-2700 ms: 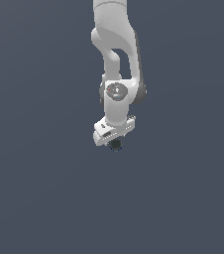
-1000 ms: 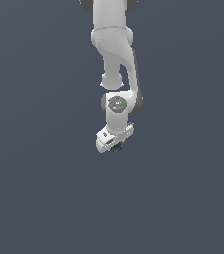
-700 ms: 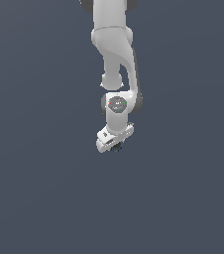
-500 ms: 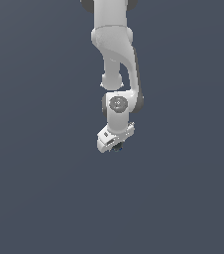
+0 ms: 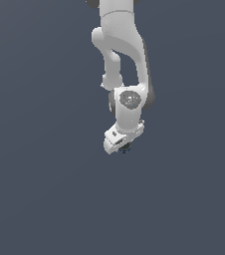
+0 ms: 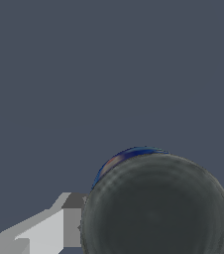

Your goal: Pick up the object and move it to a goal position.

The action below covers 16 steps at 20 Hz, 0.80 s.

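Object (image 5: 125,147) tucked under gripper (image 5: 120,145), prob. betw. fingers.

Dark grey-black rounded object (image 6: 156,208) was seen close to wrist camera, filling much of frame. Blue edge with small reddish patch was shown along its rim. Pale grey gripper finger (image 6: 44,230) was seen beside it. Plain slate-grey background.

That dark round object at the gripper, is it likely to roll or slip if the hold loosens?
Probably yes. The object looks round and smooth, so it would likely roll once freed. In the exterior view it is tiny against the gripper, suggesting a light, easily dropped piece. Stiffness can't be judged here.
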Motion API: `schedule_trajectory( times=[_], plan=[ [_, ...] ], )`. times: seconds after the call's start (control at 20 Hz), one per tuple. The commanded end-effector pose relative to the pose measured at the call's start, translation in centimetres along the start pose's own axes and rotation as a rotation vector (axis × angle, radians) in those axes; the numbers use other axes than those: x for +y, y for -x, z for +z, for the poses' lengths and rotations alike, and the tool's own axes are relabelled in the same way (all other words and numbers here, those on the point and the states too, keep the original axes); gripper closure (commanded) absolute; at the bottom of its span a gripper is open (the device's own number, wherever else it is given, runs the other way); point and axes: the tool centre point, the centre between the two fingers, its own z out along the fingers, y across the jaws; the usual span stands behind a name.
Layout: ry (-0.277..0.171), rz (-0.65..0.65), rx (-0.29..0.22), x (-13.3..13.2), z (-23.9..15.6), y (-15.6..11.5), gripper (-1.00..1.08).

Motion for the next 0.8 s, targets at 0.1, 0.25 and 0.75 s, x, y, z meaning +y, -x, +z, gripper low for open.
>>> schedule_trajectory(
  times=[0.1, 0.25, 0.75],
  plan=[
    [0.0, 0.0, 0.001, -0.9, -3.2, -2.8, 1.08],
    [0.0, -0.001, 0.001, -1.5, -5.4, -4.9, 1.08],
    [-0.001, -0.001, 0.002, -3.4, -12.3, -11.3, 1.08]
  ],
)
